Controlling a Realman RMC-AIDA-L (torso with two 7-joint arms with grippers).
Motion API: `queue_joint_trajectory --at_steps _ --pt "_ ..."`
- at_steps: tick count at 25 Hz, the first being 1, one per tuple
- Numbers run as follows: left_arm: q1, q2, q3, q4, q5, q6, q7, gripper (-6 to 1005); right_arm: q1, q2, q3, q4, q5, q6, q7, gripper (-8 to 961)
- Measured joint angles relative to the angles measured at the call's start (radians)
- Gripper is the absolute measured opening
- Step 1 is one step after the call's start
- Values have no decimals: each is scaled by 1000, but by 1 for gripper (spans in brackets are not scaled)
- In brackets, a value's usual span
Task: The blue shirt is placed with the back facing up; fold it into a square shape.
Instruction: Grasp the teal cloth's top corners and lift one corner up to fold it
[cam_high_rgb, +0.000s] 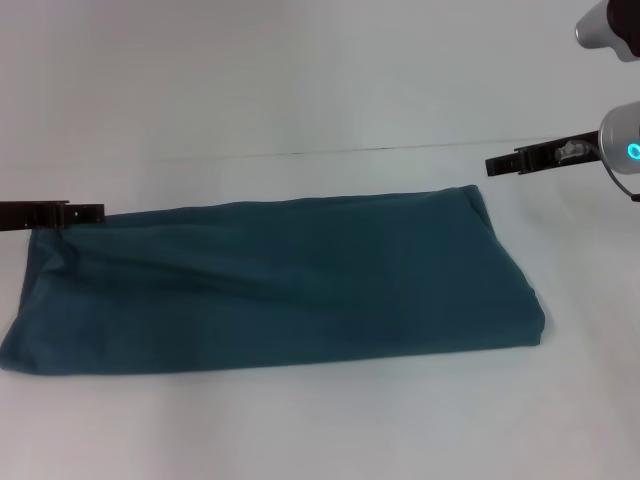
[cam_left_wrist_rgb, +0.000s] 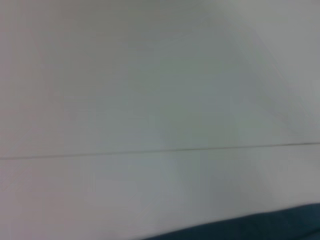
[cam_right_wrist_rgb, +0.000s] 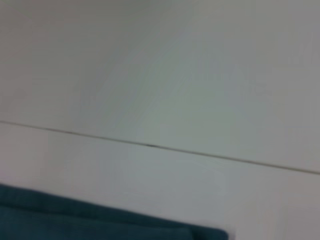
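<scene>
Blue shirt (cam_high_rgb: 270, 290): folded into a long band, lying flat across the white worktop (cam_high_rgb: 300, 80). Left gripper (cam_high_rgb: 95, 213): at the band's far left corner, touching or just above the cloth; jaws about two-thirds open, grip on fabric cannot be told. Right gripper (cam_high_rgb: 492, 165): raised beyond the far right corner, clear of the shirt, jaws about two-thirds open, holding nothing.
</scene>
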Motion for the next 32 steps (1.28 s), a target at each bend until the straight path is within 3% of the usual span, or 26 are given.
queue_joint_trajectory --at_steps 6,11,15,18,26,32 --pt "17 19 -5 81 33 182 -122 946 -10 2 -2 -66 0 -144 -29 847" --pt "60 29 -10 154 62 381 -243 947 -41 40 -13 -204 0 -282 -93 889" --pt "118 18 -12 237 55 489 -297 948 -51 53 -43 -265 5 -354 -138 923" --pt "160 8 -13 292 55 512 -326 948 -51 54 -77 -272 7 -372 -140 931" --pt "224 4 -15 356 58 530 -372 948 -44 54 -130 -277 7 -377 -141 930" --pt "247 -6 -20 357 61 531 -386 948 -44 55 -147 -297 13 -391 -151 929"
